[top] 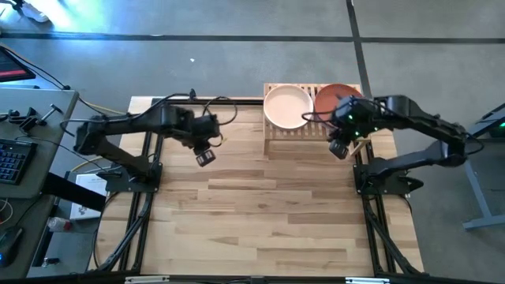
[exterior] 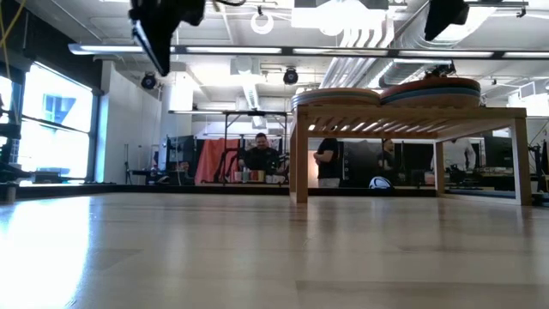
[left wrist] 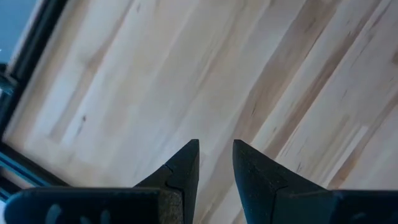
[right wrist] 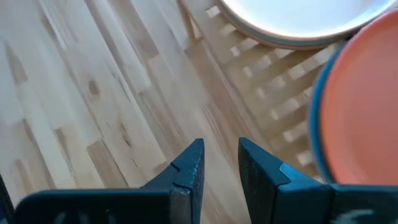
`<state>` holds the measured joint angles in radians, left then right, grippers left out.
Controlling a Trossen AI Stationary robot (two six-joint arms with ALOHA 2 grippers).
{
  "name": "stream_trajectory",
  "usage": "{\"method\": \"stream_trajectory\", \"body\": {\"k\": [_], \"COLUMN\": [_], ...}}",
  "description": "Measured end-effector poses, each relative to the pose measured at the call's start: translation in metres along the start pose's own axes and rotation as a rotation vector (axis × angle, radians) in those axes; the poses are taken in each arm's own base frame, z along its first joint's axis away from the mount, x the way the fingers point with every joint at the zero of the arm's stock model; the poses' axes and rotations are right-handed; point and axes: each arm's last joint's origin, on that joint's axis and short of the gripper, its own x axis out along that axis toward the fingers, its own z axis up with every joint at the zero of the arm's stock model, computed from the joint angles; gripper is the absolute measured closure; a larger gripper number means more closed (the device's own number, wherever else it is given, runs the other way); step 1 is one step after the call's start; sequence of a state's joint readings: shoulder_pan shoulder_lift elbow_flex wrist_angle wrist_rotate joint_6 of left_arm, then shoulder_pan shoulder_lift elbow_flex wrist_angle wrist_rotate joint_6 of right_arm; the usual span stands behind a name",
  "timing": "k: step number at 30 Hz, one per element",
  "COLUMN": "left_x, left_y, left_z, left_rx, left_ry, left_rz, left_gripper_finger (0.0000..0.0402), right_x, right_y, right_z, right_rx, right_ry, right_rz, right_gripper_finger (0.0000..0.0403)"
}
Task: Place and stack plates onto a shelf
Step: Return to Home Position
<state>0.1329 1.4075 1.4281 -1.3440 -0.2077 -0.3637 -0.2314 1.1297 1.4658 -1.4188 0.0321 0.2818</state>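
**Plates are up, arms heading for park**

No plate is loose on the table (top: 260, 221). All the plates I can see are on the shelf (top: 288, 140), at the far edge of the tabletop, in two stacks side by side. The pale plate (top: 288, 106) tops the left stack and the terracotta plate (top: 330, 95) tops the right one. From the right wrist, a blue rim (right wrist: 315, 118) shows just under the terracotta one. From table height both stacks look level and sit squarely on the slats. I can't count the plates in either stack from here.

The right gripper (top: 340, 149) hangs over the shelf's near right corner, just beside the terracotta stack. Its fingers are only slightly parted and hold nothing. The left gripper (top: 205, 158) is over bare wood, well away from the shelf, with the same narrow gap and nothing in it.

My read is that stacking is done and this is the retreat to home.

- **Right arm:** it's the only one with anything to avoid. It should go up first, then draw back toward its base, so the fingers don't catch the terracotta rim or the shelf's front rail. A nudge there could slide the top plate off-centre.
- **Left arm:** it has a free path and just needs to fold back.

No grip action is needed on either side.
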Motion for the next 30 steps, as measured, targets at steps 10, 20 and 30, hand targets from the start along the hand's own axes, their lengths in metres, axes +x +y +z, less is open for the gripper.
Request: {"method": "stream_trajectory", "body": {"k": [10,20,30], "left_x": [0.016,0.043,0.087], "left_y": [0.013,0.021,0.024], "left_z": [-0.058,-0.095,-0.127], "left_rx": [-0.14,-0.151,-0.211], "left_ry": [-0.222,-0.575,-0.759], "left_rz": [-0.1,-0.237,-0.326], "left_gripper_finger": [0.0314,0.0314,0.0314], "right_x": [0.031,0.047,0.053], "right_y": [-0.014,-0.024,-0.031], "right_z": [-0.058,-0.095,-0.124], "right_rx": [0.108,0.134,0.201], "right_ry": [-0.201,-0.368,-0.527], "right_rz": [0.064,0.164,0.272], "right_gripper_finger": [0.0328,0.0328,0.0328]}}
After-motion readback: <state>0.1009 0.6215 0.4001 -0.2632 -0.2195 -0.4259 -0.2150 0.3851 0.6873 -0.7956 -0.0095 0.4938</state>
